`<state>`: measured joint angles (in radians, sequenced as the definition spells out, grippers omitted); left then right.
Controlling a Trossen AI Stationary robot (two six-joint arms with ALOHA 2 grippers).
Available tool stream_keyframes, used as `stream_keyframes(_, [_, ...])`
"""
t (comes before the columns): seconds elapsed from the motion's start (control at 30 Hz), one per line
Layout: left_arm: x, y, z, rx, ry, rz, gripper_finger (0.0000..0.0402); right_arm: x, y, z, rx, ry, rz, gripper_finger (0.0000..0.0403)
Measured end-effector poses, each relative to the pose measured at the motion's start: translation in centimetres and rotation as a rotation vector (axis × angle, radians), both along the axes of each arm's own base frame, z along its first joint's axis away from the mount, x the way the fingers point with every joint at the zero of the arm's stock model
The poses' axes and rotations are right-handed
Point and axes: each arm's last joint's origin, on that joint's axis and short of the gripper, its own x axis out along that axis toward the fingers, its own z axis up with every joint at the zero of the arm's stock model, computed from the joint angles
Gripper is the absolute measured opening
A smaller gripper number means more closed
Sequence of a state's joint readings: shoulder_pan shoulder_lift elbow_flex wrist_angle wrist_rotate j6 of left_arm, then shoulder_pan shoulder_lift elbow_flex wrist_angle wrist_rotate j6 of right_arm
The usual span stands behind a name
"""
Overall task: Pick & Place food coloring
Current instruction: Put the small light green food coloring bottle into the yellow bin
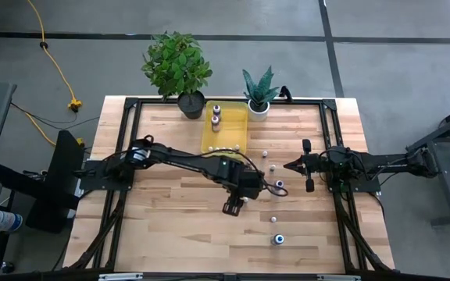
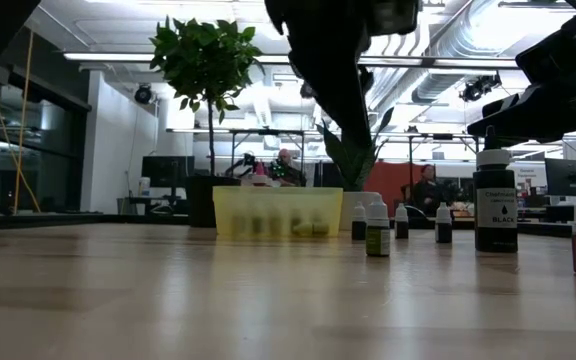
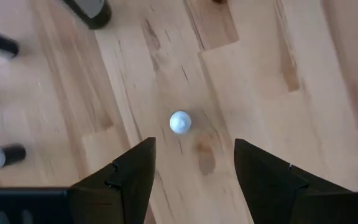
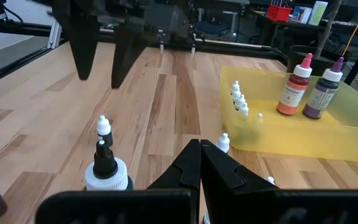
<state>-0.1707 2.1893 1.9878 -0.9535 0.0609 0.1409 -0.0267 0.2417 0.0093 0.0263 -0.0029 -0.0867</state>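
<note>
1. The left gripper [image 1: 233, 208] hangs over the middle of the wooden table [image 1: 170, 234], fingers spread and grasping nothing; in the left wrist view a small white-capped bottle [image 3: 179, 122] stands upright on the wood just ahead of the gap between its fingers [image 3: 129, 177].
2. The right gripper [image 1: 289, 165] rests near the table's right side, its fingers pressed together and empty.
3. The food coloring is split; several bottles sit in the yellow tray [image 1: 225, 139] by the 2 potted plants [image 1: 176, 66]; others stand scattered on the table, including a dark bottle [image 1: 278, 239] near the front edge.
</note>
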Motion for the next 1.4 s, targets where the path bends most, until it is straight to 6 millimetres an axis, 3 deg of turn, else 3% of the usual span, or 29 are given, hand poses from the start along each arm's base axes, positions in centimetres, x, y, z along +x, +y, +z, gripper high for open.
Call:
stream_keyframes(0.83, [2.2, -0.2, -5.6, 0.067, 0.021, -0.080, 0.0209, 0.0, 0.0, 0.0, 0.000, 0.000, 0.000, 0.0000])
stream_keyframes(1.27, [2.2, 0.0, -5.6, 0.061, 0.031, -0.068, 0.0209, 0.0, 0.0, 0.0, 0.000, 0.000, 0.000, 0.0000])
stream_keyframes(1.4, [2.2, 0.0, -5.6, 0.061, 0.034, -0.068, 0.0190, 0.0, 0.0, 0.0, 0.000, 0.000, 0.000, 0.0000])
